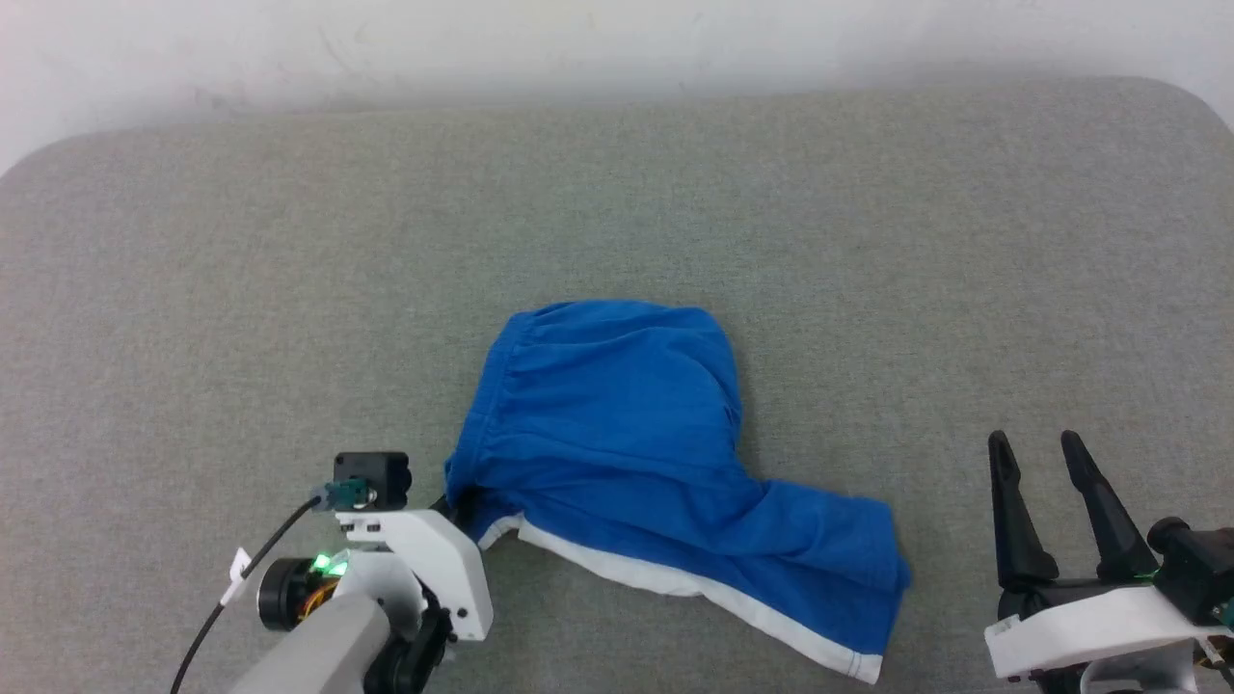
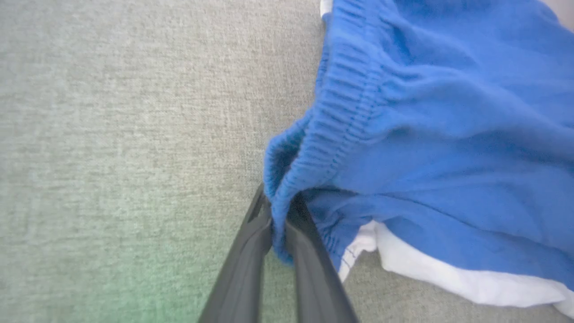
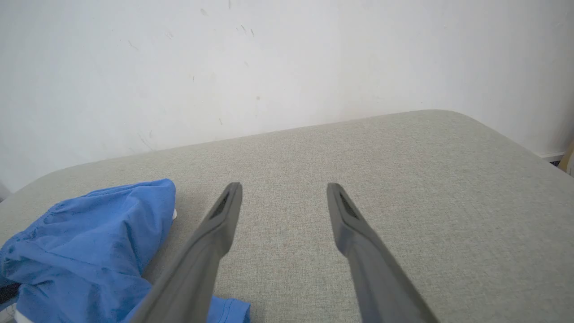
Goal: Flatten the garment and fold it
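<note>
**Shorts bunched, flattening early, fold not started**

Landmark is the grey woven-fabric pad [image 1: 241,289] with rounded corners, matte and slightly fuzzy, with a scuffed white wall [image 1: 578,39] behind its far edge.

- Left of the pad's middle, at its near edge: the left gripper [image 2: 279,206]. Its long dark fingers are pinched nearly together on a fold of the gathered elastic waistband [image 2: 341,112]. The grip looks solid from the left wrist view, with cloth wrapped between both tips.
- Middle of the pad, toward its near edge: the small royal-blue soft-knit shorts [image 1: 617,424]. They are not flat. The waist end humps into a rounded mound and the ribbed elastic curves along its left side. One leg trails toward the pad's near right and has a white band along its near side. The fabric is thin and limp with shallow creases, and the layers are doubled over. I can't tell where the second leg is.
- Near-right of the pad: the right gripper [image 1: 1034,441]. Its jaws are spread wide and hold nothing. It sits above bare pad, well apart from the shorts' hem.

My read on status: one corner of the waistband is secured and that's all. What's left is a second grip point, spreading the shorts out, smoothing them, and then the fold. The cloth is slack enough that it should drape flat once tension is applied from both sides.
</note>
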You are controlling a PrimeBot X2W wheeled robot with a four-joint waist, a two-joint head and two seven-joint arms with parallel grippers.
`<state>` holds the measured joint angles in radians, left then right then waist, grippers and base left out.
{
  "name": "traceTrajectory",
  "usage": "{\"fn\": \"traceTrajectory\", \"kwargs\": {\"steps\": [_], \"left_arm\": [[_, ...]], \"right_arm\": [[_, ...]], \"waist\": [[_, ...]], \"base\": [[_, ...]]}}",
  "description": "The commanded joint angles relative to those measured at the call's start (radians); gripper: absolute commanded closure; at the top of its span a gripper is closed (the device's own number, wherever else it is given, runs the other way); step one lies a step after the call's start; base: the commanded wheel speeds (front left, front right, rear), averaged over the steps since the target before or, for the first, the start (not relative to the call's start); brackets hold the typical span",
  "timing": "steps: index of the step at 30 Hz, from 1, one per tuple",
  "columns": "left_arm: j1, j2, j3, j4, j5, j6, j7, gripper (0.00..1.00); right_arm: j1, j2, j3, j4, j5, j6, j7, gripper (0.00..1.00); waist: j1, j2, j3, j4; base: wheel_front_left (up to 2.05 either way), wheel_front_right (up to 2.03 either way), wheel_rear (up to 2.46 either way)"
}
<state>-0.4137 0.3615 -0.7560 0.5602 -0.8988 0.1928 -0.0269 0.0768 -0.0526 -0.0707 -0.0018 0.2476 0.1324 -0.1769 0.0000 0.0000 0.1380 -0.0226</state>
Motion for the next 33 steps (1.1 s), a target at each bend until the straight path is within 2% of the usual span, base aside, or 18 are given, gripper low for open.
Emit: {"fn": "traceTrajectory", "kwargs": {"steps": [1, 2, 6, 12, 18, 22, 23, 24, 25, 28, 33], "left_arm": [[0.040, 0.019, 0.001, -0.013, -0.005, 0.027, 0.007, 0.09], [0.049, 0.025, 0.004, -0.035, -0.005, 0.036, 0.005, 0.00], [0.071, 0.058, 0.004, -0.118, 0.006, 0.070, 0.010, 0.00], [0.074, 0.105, -0.047, -0.210, 0.029, 0.084, 0.109, 0.00], [0.023, 0.124, -0.101, -0.197, 0.042, 0.072, 0.245, 0.00], [-0.019, 0.125, -0.160, -0.144, 0.056, 0.038, 0.358, 0.00], [-0.024, 0.122, -0.180, -0.133, 0.052, 0.020, 0.398, 0.05], [-0.028, 0.122, -0.201, -0.126, 0.054, 0.004, 0.434, 0.67], [-0.031, 0.120, -0.213, -0.123, 0.052, -0.009, 0.456, 1.00], [-0.029, 0.114, -0.229, -0.120, 0.040, -0.029, 0.492, 1.00], [-0.013, 0.111, -0.199, -0.134, 0.033, -0.005, 0.429, 1.00]], "right_arm": [[-0.001, 0.002, 0.001, 0.001, 0.008, -0.002, -0.002, 0.00], [0.000, 0.002, 0.001, 0.002, 0.008, -0.002, -0.002, 0.00], [0.004, 0.002, 0.003, 0.002, 0.008, -0.002, 0.000, 0.00], [0.009, 0.002, 0.011, 0.004, 0.014, -0.002, -0.003, 0.00], [-0.002, 0.002, 0.027, 0.012, 0.023, -0.002, -0.005, 0.00], [-0.009, 0.002, 0.036, 0.020, 0.022, -0.002, -0.005, 0.00], [-0.009, 0.002, 0.037, 0.023, 0.021, -0.002, -0.004, 0.00], [-0.010, 0.002, 0.038, 0.026, 0.020, -0.002, -0.003, 0.00], [-0.010, 0.002, 0.038, 0.028, 0.018, -0.002, -0.002, 0.00], [-0.006, 0.002, 0.040, 0.035, 0.017, -0.002, 0.005, 0.00], [0.017, 0.002, 0.051, 0.049, 0.017, -0.002, 0.038, 0.00]], "waist": [[0.0000, 0.0000, -0.003, 0.005], [0.0000, 0.0000, -0.006, 0.008], [0.0000, 0.0000, -0.021, 0.016], [0.0000, 0.0000, -0.030, 0.023], [0.0000, 0.0000, -0.007, 0.015], [0.0000, 0.0000, 0.007, -0.002], [0.0000, 0.0000, 0.009, -0.006], [0.0000, 0.0000, 0.009, -0.012], [0.0000, 0.0000, 0.011, -0.017], [0.0000, 0.0000, 0.009, -0.029], [0.0000, 0.0000, 0.002, -0.035]], "base": [[0.00, 0.00, 0.00], [0.00, 0.00, 0.00], [0.00, 0.00, 0.00], [0.00, 0.00, 0.00], [0.00, 0.00, 0.00], [0.00, 0.00, 0.00], [0.00, 0.00, 0.00], [0.00, 0.00, 0.00], [0.00, 0.00, 0.00], [0.00, 0.00, 0.00], [0.00, 0.00, 0.00]]}}
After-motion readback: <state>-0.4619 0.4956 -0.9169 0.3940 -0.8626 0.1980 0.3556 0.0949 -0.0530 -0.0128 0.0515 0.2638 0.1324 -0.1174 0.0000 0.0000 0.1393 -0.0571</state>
